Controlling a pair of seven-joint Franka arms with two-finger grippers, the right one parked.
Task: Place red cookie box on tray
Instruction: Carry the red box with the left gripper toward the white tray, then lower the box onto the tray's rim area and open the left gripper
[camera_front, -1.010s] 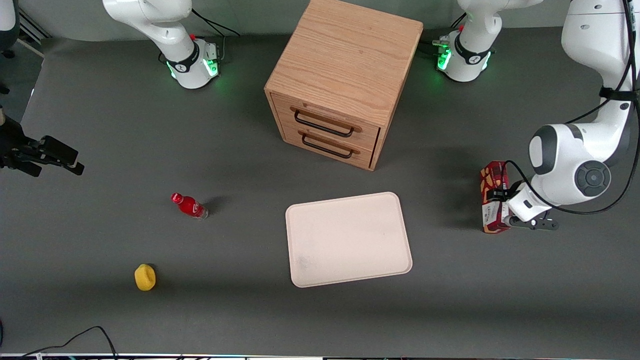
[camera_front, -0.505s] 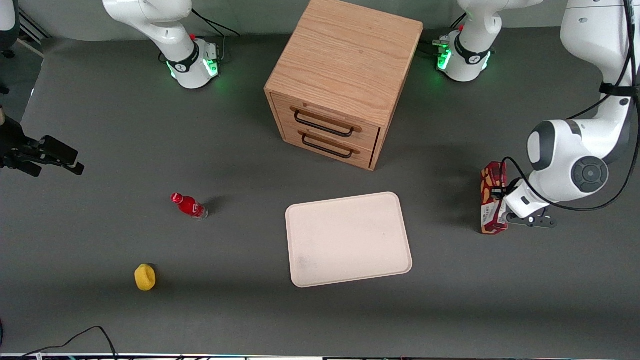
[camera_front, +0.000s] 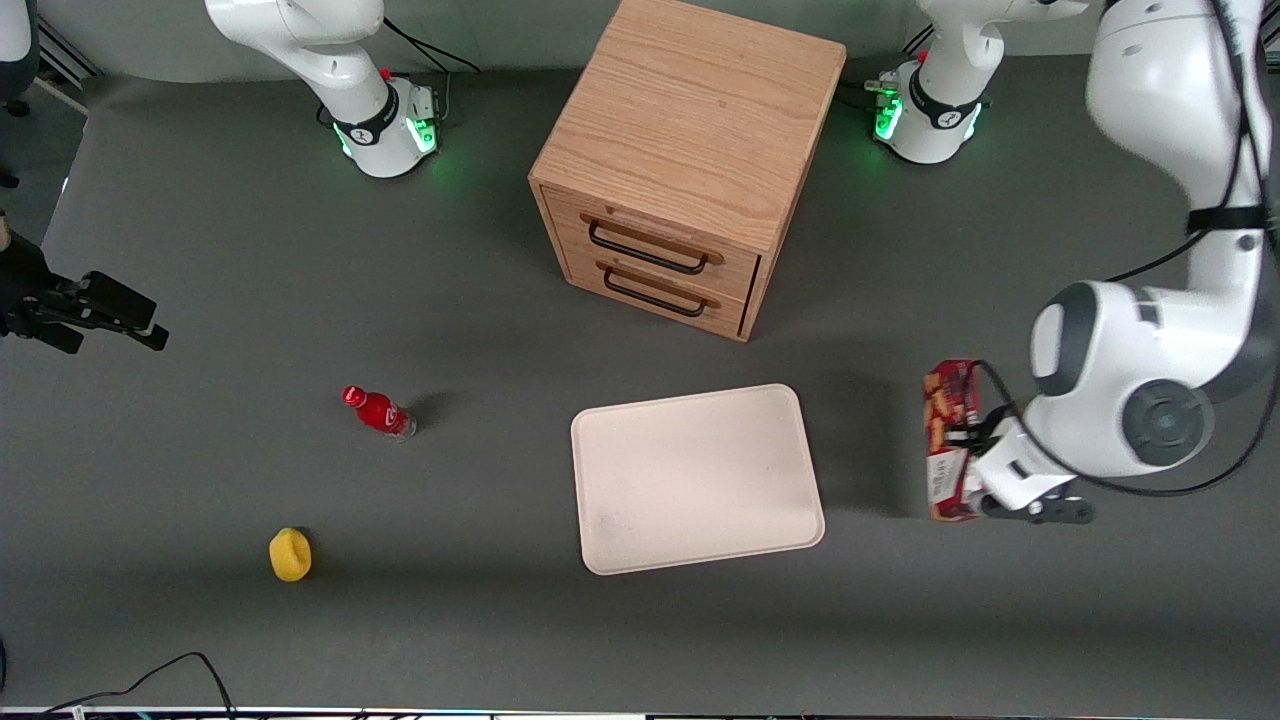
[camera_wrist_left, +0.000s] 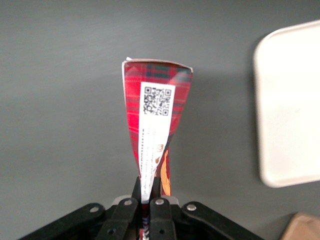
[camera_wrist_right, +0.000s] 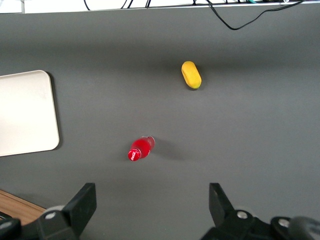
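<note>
Gripper: the left arm's black two-finger gripper (camera_front: 968, 470) hangs above the grey table (camera_front: 200, 300) toward the working arm's end, its fingers (camera_wrist_left: 152, 200) clamped on the box.
Red cookie box: the long narrow red carton with yellow-orange cookie pictures and a white label (camera_front: 946, 440) is pinched in the gripper and lifted clear of the table; in the wrist view (camera_wrist_left: 156, 120) its QR-coded label end points toward the camera.
Tray: the large flat pale cream rectangular tray with rounded corners (camera_front: 697, 478) lies on the table, near the box but apart from it, with nothing on it.
Drawer cabinet: a wooden two-drawer cabinet with dark handles (camera_front: 685, 160) stands farther from the front camera than the tray.
Small red bottle: it (camera_front: 378, 411) stands toward the parked arm's end.
Yellow object: a rounded yellow item (camera_front: 290, 554) lies nearer the front camera than the bottle.
</note>
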